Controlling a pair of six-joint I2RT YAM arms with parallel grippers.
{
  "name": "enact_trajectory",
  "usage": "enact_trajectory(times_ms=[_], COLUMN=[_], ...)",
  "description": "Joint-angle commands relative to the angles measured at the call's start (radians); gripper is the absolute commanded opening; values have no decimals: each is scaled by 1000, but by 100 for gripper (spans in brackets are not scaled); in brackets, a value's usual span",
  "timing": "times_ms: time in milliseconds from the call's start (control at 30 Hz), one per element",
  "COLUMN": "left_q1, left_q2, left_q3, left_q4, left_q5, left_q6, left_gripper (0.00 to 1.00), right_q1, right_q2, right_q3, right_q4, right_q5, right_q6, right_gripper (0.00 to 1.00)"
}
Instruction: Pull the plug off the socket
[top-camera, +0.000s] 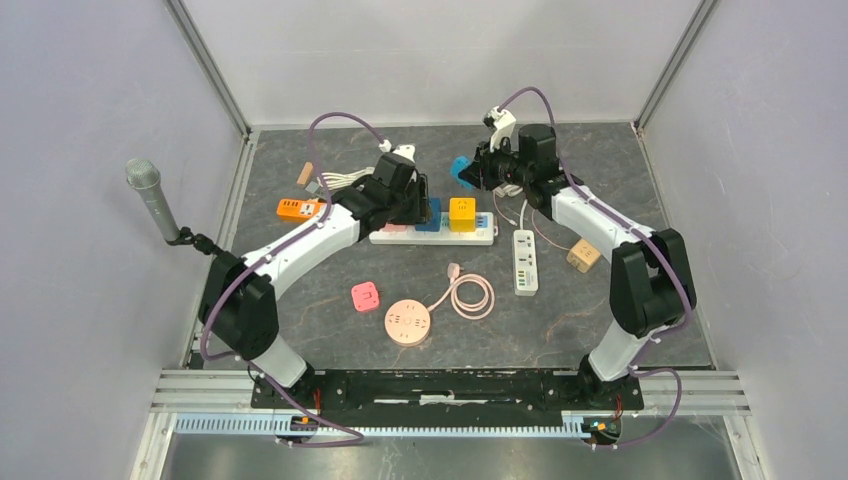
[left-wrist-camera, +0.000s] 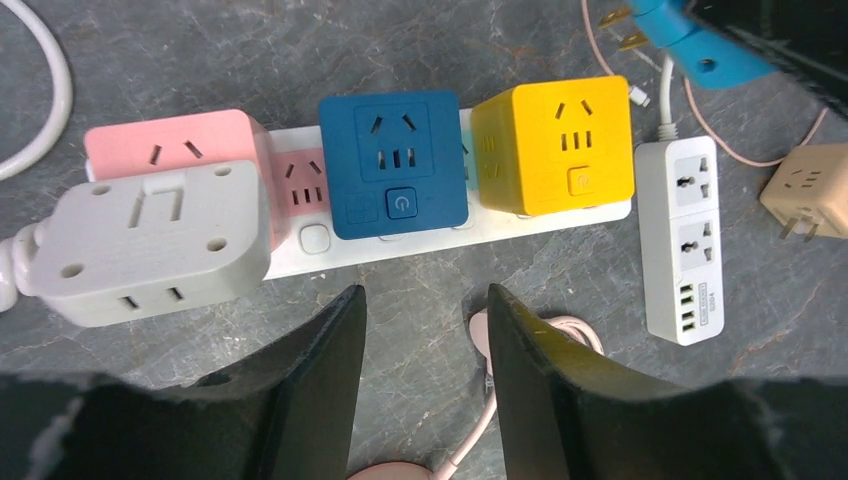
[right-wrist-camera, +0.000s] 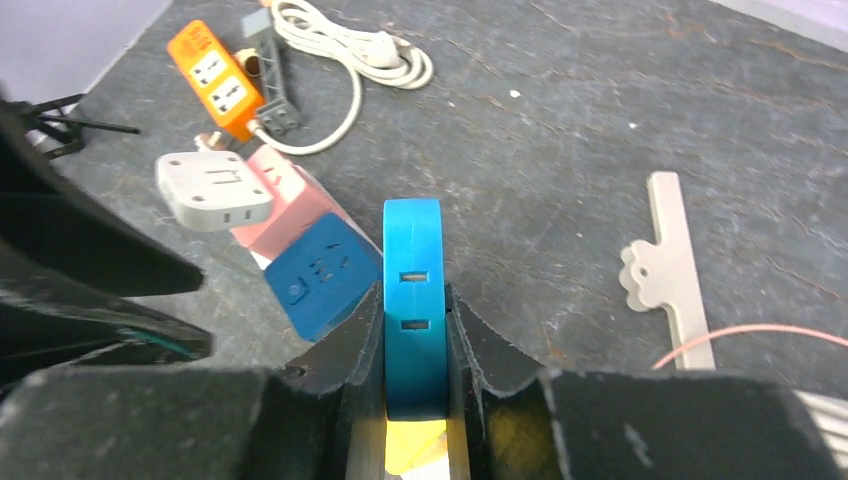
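A white power strip (top-camera: 480, 235) lies mid-table with a pink adapter, a dark blue cube adapter (top-camera: 430, 214) and a yellow cube adapter (top-camera: 462, 213) plugged into it. In the left wrist view the strip (left-wrist-camera: 300, 255) carries a grey-white plug (left-wrist-camera: 150, 240), the pink (left-wrist-camera: 165, 140), the blue (left-wrist-camera: 395, 165) and the yellow adapter (left-wrist-camera: 555, 145). My right gripper (right-wrist-camera: 414, 300) is shut on a light blue plug (right-wrist-camera: 413, 290), held above the table behind the strip (top-camera: 462, 170). My left gripper (left-wrist-camera: 425, 300) is open and empty, over bare table just in front of the strip.
A small white strip (top-camera: 525, 262) and a beige adapter (top-camera: 583, 256) lie right of the main strip. A pink round socket (top-camera: 408, 323) with coiled cord and a pink cube (top-camera: 365, 296) lie in front. An orange strip (top-camera: 300, 209) and white cable sit at the left rear.
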Motion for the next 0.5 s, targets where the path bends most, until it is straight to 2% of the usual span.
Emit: enact_trajectory(times_ms=[0,167,300,467], left_q1=[15,36,55,68], left_q2=[-82,-127,-146,-156], left_q3=[27,20,11,-4], left_q4=[17,22,16,10], left_q5=[-32,-38,-32,-23], left_q6=[29,21,14,3], left_gripper=[56,63,65,66], right_q1=[-6,-11,-11,3], right_q2=[27,128,199,152], right_q3=[49,105,129,35], right_q4=[-9,-49,-88,-61], right_q5=[145,235,161,70], right_q6=[33,89,88,94], right_gripper=[0,0,0,0])
